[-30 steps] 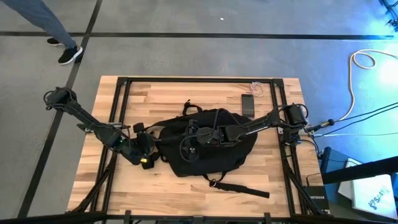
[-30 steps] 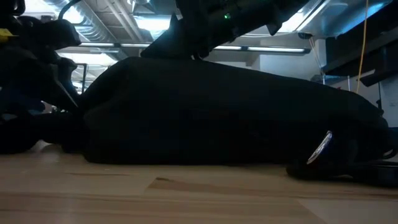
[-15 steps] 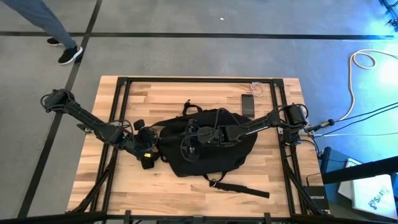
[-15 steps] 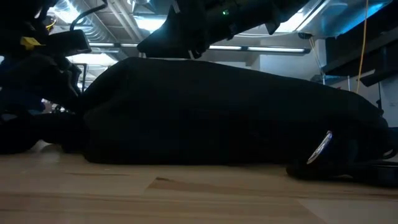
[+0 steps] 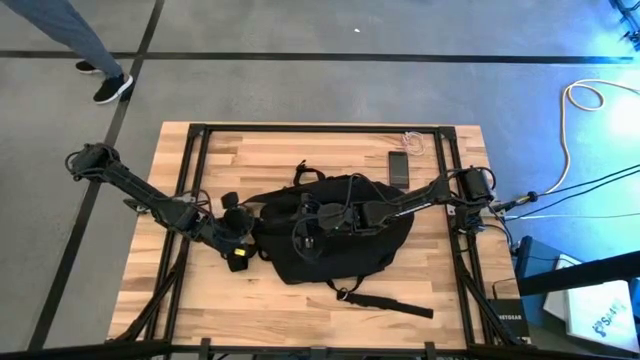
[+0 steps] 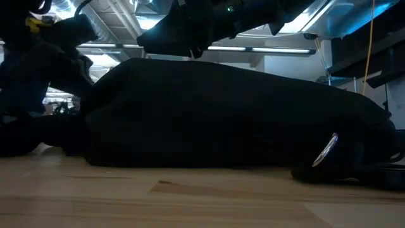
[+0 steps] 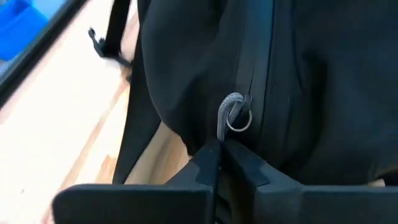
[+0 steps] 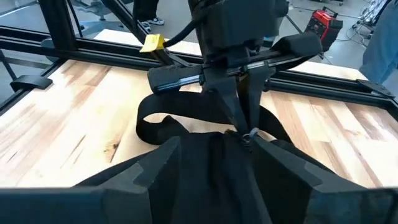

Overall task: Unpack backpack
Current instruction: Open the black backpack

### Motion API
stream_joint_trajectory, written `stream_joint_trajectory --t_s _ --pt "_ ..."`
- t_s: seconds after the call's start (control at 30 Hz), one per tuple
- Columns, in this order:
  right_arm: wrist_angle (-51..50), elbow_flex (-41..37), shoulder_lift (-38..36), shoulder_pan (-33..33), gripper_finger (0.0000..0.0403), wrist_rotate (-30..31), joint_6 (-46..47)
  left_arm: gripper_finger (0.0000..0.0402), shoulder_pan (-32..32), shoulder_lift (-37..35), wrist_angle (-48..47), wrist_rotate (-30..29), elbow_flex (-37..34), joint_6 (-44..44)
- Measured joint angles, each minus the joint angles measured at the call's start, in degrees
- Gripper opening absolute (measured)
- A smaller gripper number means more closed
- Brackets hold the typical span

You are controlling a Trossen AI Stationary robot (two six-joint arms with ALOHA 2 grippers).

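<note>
the backpack [image 5: 335, 235] lies flat in the middle of the wooden worktop [image 5: 300, 150], one loose strap [image 5: 390, 303] trailing out toward the near edge. the left tool [image 5: 243, 229] sits at the bag's left end, right against the fabric. in the left wrist view its two fingers [image 7: 208, 167] are pressed together with no gap, their tips just below the grey cord pull [image 7: 227, 114] and small metal ring of the zipper [image 7: 252, 56]; the lower end of the cord runs down to the fingertips, but whether it is actually pinched between them is hard to make out. the right wrist view shows the same tool [image 8: 244, 127] from the far side, pointing down onto the bag's edge [image 8: 211, 168] beside a looped strap [image 8: 155, 121].

the right tool [image 5: 305, 232] rests over the top of the bag, left of its middle. its fingers [image 8: 130, 180] stand apart in the right wrist view, spread over the black fabric, and whether they grip any of it cannot be told.

in the low view the bag [image 6: 240, 117] fills nearly the whole width as a dark mound, hiding the left tool's tips; the right tool's fingers show above it, and a small shiny buckle [image 6: 326, 149] shows at its right end. a small flat phone [image 5: 398, 166] lies on the worktop beyond the bag, apart from it. a person's leg and shoe [image 5: 105, 82] are cut off at the top corner of the high view.
</note>
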Motion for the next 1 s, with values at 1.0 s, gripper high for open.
stream_joint_trajectory --t_s 1.0 --pt "2.2 8.4 9.3 -2.4 0.0177 3.2 11.4 0.0 -6.7 -1.2 1.5 -6.8 5.2 14.8"
